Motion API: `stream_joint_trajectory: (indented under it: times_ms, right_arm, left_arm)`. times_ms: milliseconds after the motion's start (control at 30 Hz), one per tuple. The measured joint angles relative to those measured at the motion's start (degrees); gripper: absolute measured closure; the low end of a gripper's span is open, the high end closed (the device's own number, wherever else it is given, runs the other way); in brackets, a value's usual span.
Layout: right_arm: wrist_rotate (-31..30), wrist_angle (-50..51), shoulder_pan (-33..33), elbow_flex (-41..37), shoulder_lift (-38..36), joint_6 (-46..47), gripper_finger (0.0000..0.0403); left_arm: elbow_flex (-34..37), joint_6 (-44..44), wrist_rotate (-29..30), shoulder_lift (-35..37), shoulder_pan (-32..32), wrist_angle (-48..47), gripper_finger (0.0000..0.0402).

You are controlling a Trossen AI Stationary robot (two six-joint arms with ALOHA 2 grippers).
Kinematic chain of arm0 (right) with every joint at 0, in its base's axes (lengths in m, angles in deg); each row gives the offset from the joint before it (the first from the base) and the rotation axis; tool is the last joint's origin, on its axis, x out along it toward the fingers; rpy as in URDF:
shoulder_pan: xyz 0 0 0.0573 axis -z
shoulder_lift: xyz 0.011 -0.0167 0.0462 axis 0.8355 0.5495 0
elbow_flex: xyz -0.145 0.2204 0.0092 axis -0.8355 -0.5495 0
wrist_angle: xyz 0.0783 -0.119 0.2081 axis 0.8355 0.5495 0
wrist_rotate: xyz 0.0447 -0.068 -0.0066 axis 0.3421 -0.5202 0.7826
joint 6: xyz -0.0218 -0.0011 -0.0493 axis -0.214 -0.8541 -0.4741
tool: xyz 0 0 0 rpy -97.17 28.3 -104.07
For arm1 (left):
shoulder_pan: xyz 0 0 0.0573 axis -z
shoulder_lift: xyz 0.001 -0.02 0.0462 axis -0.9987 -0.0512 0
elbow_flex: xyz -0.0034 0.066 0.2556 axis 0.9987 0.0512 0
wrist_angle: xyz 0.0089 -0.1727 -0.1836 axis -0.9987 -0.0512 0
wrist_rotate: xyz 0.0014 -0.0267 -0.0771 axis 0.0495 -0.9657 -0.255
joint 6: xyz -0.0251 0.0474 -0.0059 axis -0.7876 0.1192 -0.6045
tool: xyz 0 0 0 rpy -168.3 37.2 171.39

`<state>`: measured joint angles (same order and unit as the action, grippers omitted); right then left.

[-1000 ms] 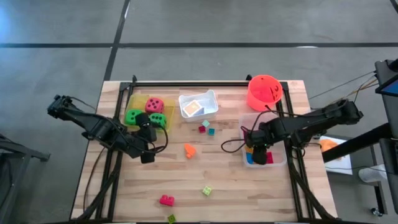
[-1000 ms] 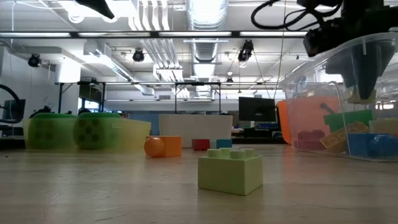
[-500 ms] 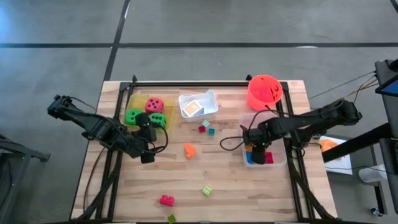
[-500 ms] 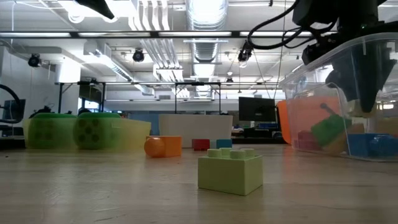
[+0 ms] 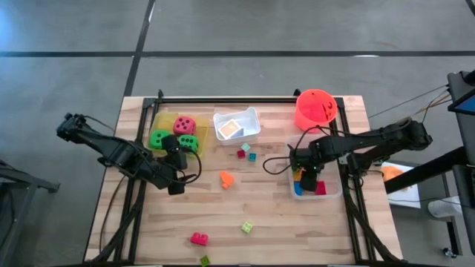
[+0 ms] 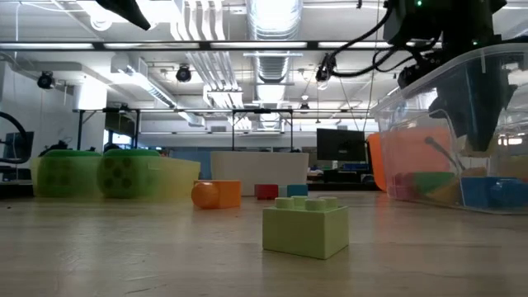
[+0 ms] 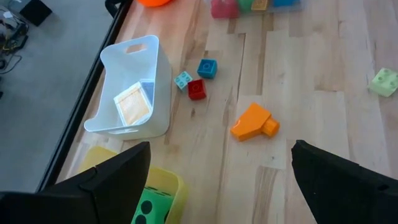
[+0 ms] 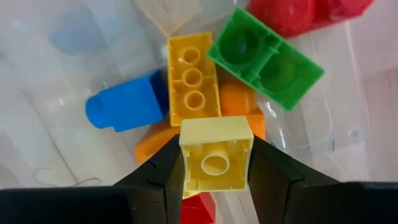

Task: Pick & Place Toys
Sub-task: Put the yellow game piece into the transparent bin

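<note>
My right gripper (image 5: 306, 174) reaches down into the clear tray (image 5: 330, 194) at the table's right and is shut on a pale yellow brick (image 8: 216, 160). Below it in the tray lie yellow (image 8: 193, 81), green (image 8: 264, 56), blue (image 8: 124, 109), orange and red bricks. My left gripper (image 5: 176, 187) hangs open above the table beside the yellow tray (image 5: 165, 120), which holds two green dice (image 5: 159, 138) and a pink-red die (image 5: 185, 124). Loose on the table are an orange brick (image 5: 225, 178), small red (image 5: 243, 153) and blue (image 5: 251, 156) bricks and a light green brick (image 5: 246, 227). My right gripper pinches the pale yellow brick by two opposite side walls (image 8: 184, 163) between its two fingers (image 8: 163, 177). The fingers come from above, pointing down. The brick's hollow underside faces up toward the wrist. It hangs over the pile in the tray; whether it touches the pile, I cannot tell.
A white tray (image 5: 249, 117) holding a flat card (image 5: 231, 129) stands at the far middle, and an orange-red bucket (image 5: 315, 109) at the far right. A pink brick (image 5: 198, 238) and a green one (image 5: 204, 259) lie near the front edge. Bare wood lies between the arms.
My right gripper has sunk a little deeper into the clear tray and shifted slightly toward the table's left, still shut on its brick. A green brick in the tray has tipped off its higher perch and lies lower on the pile.
</note>
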<state>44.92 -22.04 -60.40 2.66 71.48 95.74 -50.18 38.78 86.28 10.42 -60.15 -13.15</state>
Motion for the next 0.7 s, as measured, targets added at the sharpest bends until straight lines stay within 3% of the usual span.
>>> stream_joint_trajectory:
  times_ms: [700]
  right_arm:
    - [-0.43, -3.88, 2.17, -6.39, 0.10, 0.30, 0.0275]
  left_arm:
    - [0.01, 0.02, 0.63, 0.11, -0.02, 0.46, 0.0027]
